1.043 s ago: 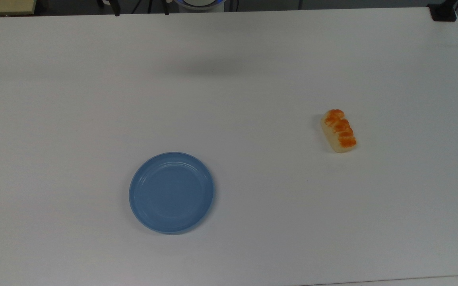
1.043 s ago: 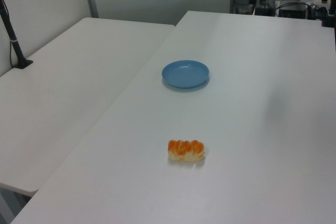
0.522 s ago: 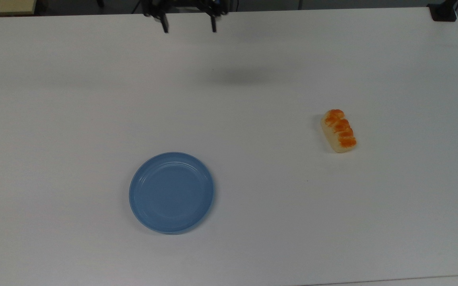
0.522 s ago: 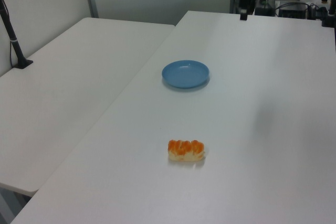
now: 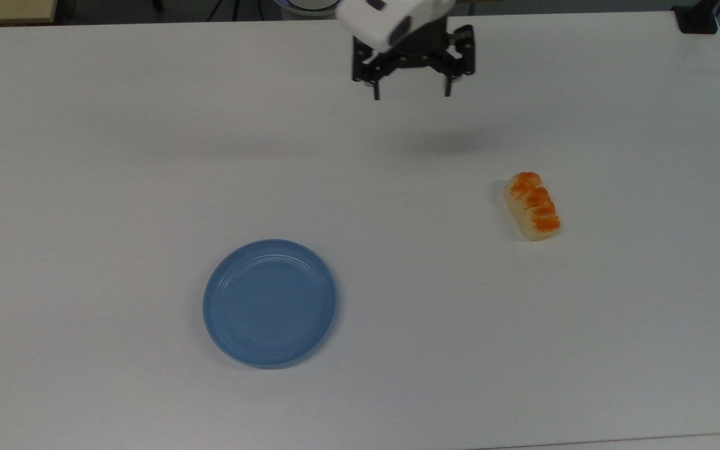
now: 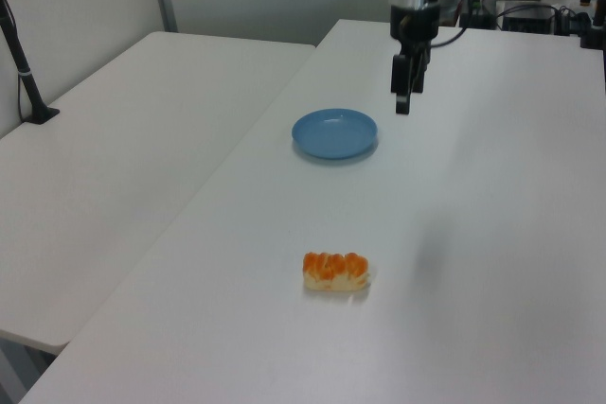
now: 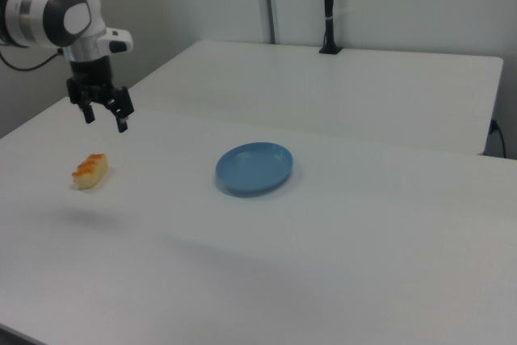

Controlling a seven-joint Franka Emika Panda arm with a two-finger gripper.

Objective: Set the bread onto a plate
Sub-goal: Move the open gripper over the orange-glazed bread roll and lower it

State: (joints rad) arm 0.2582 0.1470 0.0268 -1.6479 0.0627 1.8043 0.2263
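Table (image 5: 147, 156): smooth matt white surface, looks laminate. Plate (image 5: 269, 303): smooth blue plastic by look, slight sheen, faint concentric rings on the floor. Bread (image 5: 532, 206): pale matt sides, glossy orange-brown glazed top in approx. 4 segments. Gripper (image 5: 411, 94): matt black fingers, material not clear. Arm shell (image 5: 385, 19): smooth white plastic, semi-gloss.

We see the arm (image 5: 391, 15) cut off by the top view's upper edge, and the worktop (image 5: 85, 156) runs past its left and bottom edges.
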